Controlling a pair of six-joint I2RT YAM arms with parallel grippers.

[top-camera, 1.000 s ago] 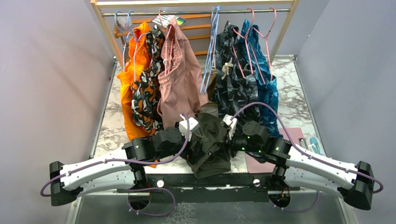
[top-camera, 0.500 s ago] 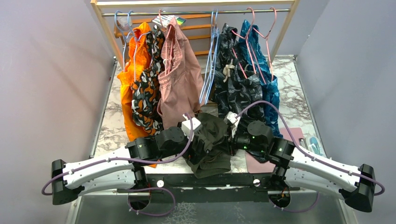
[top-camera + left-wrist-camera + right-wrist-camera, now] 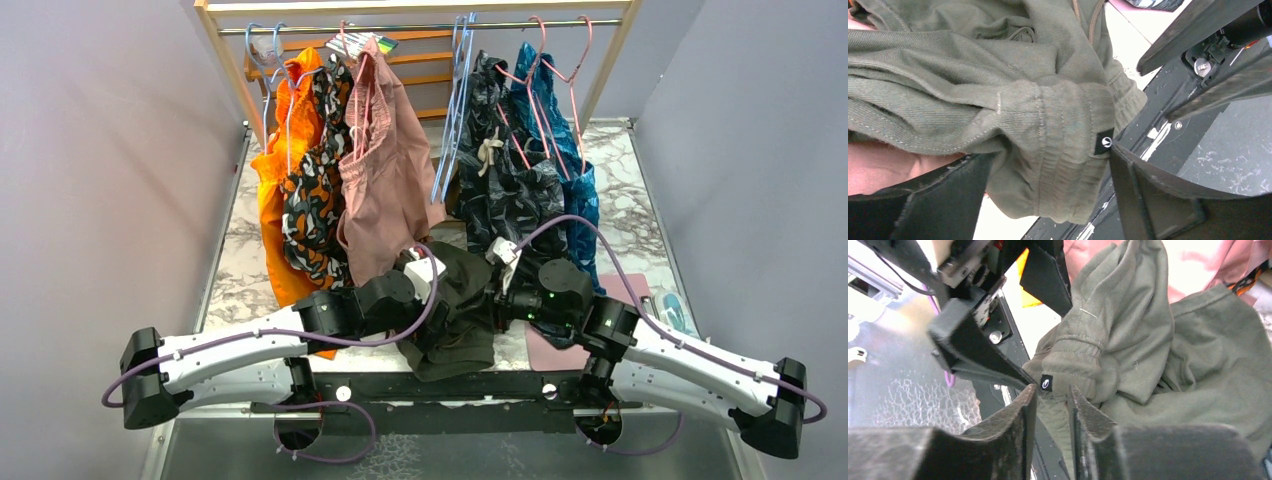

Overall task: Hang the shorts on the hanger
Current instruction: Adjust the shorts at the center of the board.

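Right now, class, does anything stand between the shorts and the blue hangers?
Nothing visible blocks the way. The shorts are at the near table edge, and the blue hangers hang on the rail straight beyond, in a gap flanked by the pink shorts and the grey shorts.

shorts [image 3: 1013,65]: matt olive cloth, fine ribbed
hanger [image 3: 452,120]: thin smooth light-blue wire
rack [image 3: 400,5]: pale bare wood
table [image 3: 232,250]: smooth marbled top
right gripper [image 3: 1052,392]: matt black, grainy

arms [image 3: 230,350] — 2 | hung garments [image 3: 385,180] — 5 | olive shorts [image 3: 462,325] — 1
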